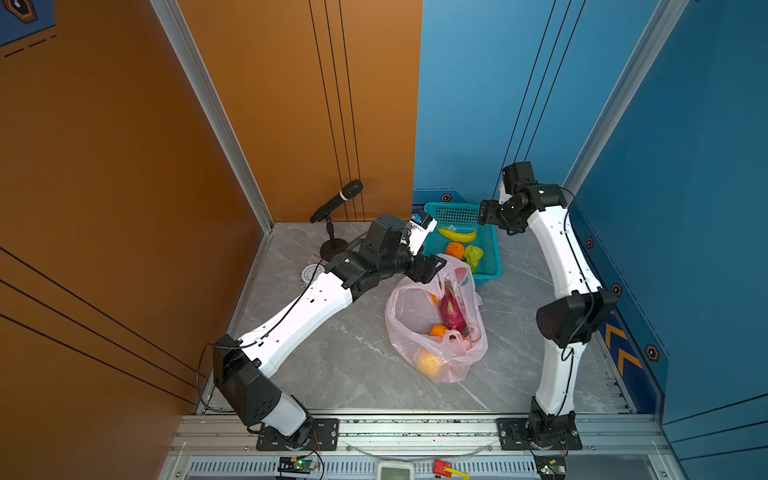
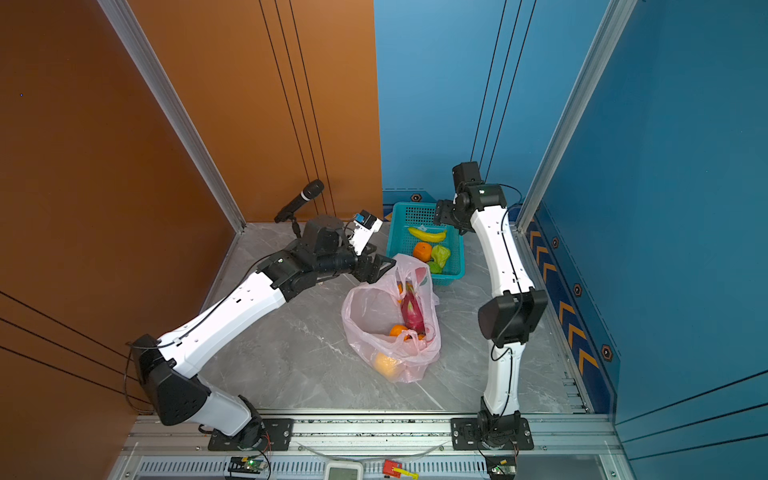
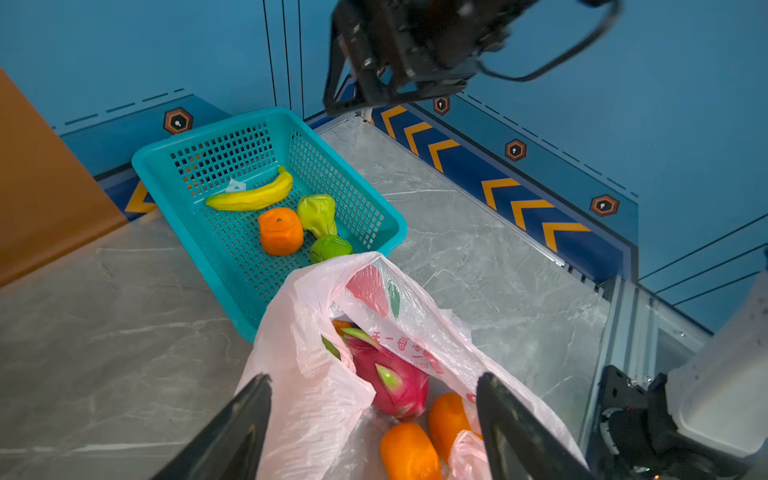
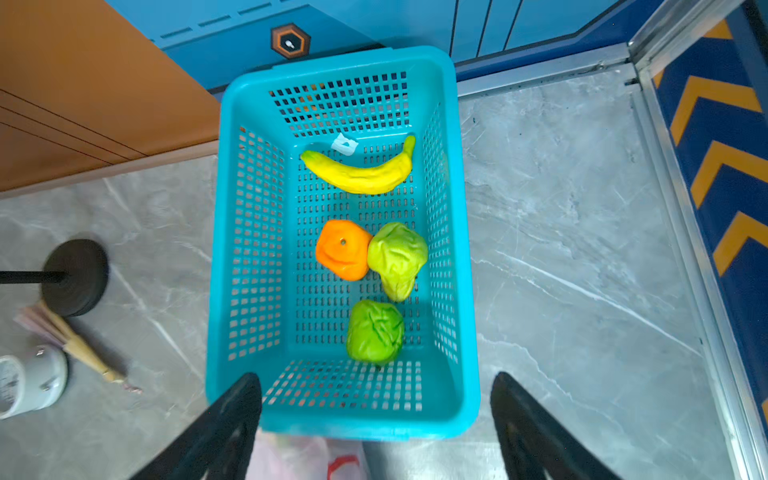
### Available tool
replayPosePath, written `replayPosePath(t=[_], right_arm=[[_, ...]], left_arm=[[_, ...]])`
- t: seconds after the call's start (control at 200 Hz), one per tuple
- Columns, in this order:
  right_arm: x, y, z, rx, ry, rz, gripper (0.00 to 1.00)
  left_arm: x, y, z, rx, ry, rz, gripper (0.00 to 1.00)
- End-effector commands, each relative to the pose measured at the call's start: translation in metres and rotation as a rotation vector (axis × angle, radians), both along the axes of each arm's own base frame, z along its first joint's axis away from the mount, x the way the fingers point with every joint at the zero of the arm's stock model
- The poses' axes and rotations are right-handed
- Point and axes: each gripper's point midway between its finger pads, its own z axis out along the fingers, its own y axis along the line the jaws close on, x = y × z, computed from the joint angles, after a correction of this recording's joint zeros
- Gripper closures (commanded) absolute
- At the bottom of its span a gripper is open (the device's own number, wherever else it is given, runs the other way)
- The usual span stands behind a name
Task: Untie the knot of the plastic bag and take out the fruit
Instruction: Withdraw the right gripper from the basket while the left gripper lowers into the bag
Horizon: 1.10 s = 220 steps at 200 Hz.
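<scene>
Two grippers are wide open and hold nothing. In a top view the left gripper (image 1: 435, 268) hangs at the 12 o'clock edge of the plastic bag (image 1: 409, 316), with nothing between its fingers (image 3: 253, 415). The bag lies open on the table (image 1: 353, 357) with fruit (image 3: 409, 451) inside: a dragon fruit (image 1: 451, 309) and oranges (image 1: 438, 330). The right gripper (image 4: 376, 377) hangs over the basket (image 1: 490, 249), at 1 o'clock from the bag.
</scene>
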Motion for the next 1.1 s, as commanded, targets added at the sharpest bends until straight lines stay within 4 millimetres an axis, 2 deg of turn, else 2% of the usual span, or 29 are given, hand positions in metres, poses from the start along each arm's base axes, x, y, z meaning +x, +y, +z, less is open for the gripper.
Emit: replayPosePath(t=[0.0,0.055,0.26,0.295,0.41,0.526,0.701,0.906,1.096], right_arm=[[-0.041,0.010,0.006,0.046,0.047,-0.025,0.13],[-0.060,0.012,0.015,0.059,0.028,-0.034,0.13],[-0.124,0.026,0.020,0.116,-0.014,-0.059,0.14],[-0.135,0.028,0.011,0.128,0.005,-0.062,0.14],[-0.164,0.040,-0.001,0.178,-0.018,-0.042,0.14],[-0.185,0.045,-0.021,0.235,-0.024,-0.046,0.14],[-0.195,0.057,-0.063,0.270,0.046,0.002,0.13],[-0.197,0.077,-0.116,0.238,0.197,0.128,0.13],[-0.193,0.072,-0.159,0.145,0.276,0.135,0.19]], left_arm=[[-0.010,0.005,-0.013,0.019,0.046,0.026,0.27],[-0.016,0.003,-0.018,0.024,0.060,0.014,0.29],[-0.038,-0.004,-0.043,0.051,0.143,-0.022,0.39],[-0.043,-0.007,-0.046,0.054,0.154,-0.032,0.40],[-0.058,-0.016,-0.059,0.082,0.185,-0.060,0.41],[-0.067,-0.024,-0.073,0.123,0.206,-0.044,0.42],[-0.070,-0.040,-0.097,0.172,0.237,0.003,0.43],[-0.065,-0.054,-0.142,0.230,0.316,0.055,0.44],[-0.055,-0.056,-0.172,0.256,0.361,0.147,0.45]])
